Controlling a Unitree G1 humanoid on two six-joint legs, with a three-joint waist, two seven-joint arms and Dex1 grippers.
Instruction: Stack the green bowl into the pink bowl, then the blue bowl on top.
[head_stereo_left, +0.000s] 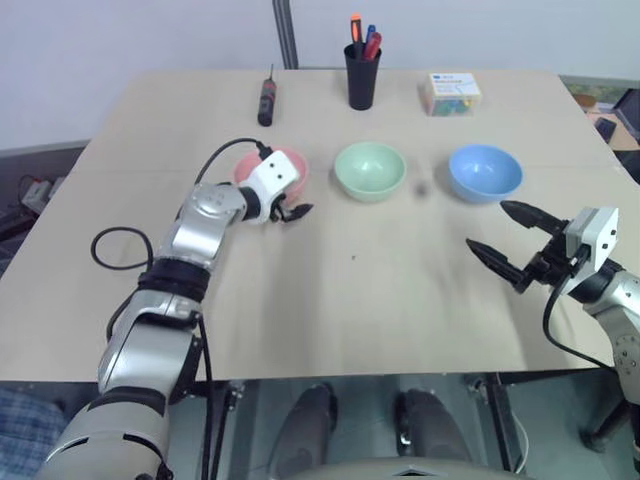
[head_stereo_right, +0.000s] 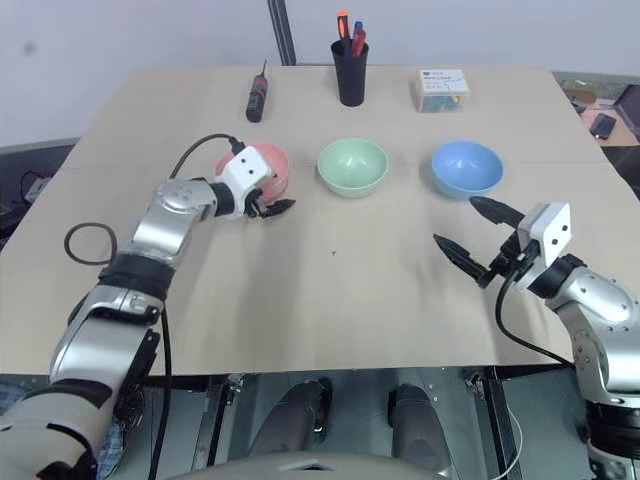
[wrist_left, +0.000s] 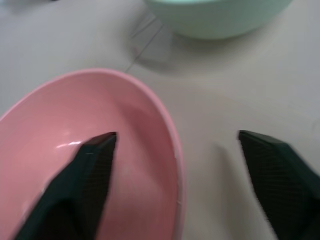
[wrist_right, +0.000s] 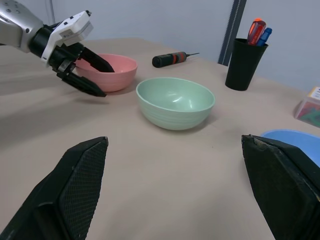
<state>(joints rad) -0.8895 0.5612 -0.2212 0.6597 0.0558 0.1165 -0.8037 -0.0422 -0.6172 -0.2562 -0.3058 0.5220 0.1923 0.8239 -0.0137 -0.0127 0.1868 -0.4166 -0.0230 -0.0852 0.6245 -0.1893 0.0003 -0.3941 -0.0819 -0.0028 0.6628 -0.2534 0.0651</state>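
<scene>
Three bowls stand in a row across the table: the pink bowl (head_stereo_left: 293, 160) on the left, the green bowl (head_stereo_left: 370, 170) in the middle, the blue bowl (head_stereo_left: 485, 172) on the right. My left gripper (head_stereo_left: 295, 212) is open at the pink bowl's near right side. In the left wrist view one finger (wrist_left: 85, 170) is inside the bowl and the other (wrist_left: 275, 170) outside, with the rim between them and gaps on both sides. My right gripper (head_stereo_left: 487, 224) hangs open and empty over the table, in front of the blue bowl and apart from it.
At the back of the table (head_stereo_left: 330, 300) stand a black cup of pens (head_stereo_left: 362, 75) and a small box (head_stereo_left: 450, 93), and a screwdriver (head_stereo_left: 267, 100) lies there too. A black cable (head_stereo_left: 115, 245) loops by my left arm. The table's front edge runs just under both arms.
</scene>
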